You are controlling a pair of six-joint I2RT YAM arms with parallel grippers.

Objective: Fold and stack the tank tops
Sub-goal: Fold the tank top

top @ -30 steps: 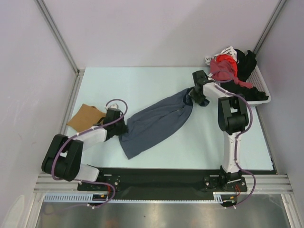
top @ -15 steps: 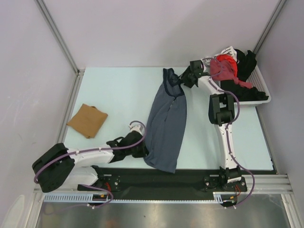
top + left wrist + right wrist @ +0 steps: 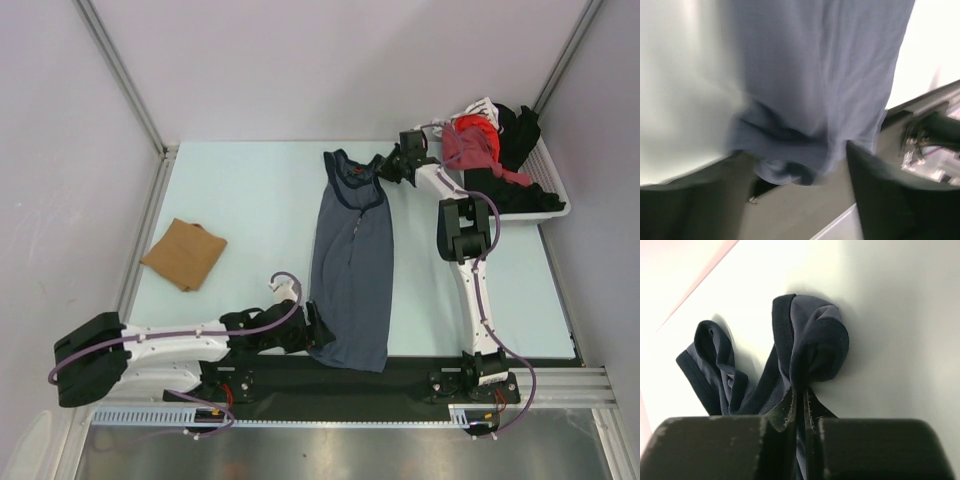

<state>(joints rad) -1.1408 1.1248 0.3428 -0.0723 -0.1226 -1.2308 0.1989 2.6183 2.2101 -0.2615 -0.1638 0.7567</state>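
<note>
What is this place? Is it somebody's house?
Probably not a house: it looks like a robot lab booth. Two robot arms are bolted to a pale table, plain white walls with metal posts close it in, and a basket of clothes sits in the corner.

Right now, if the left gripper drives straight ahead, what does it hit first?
The slate-blue tank top: its bunched hem sits directly ahead, between the left gripper's spread fingers. Wrist view is blurred, so it may already touch.
</note>
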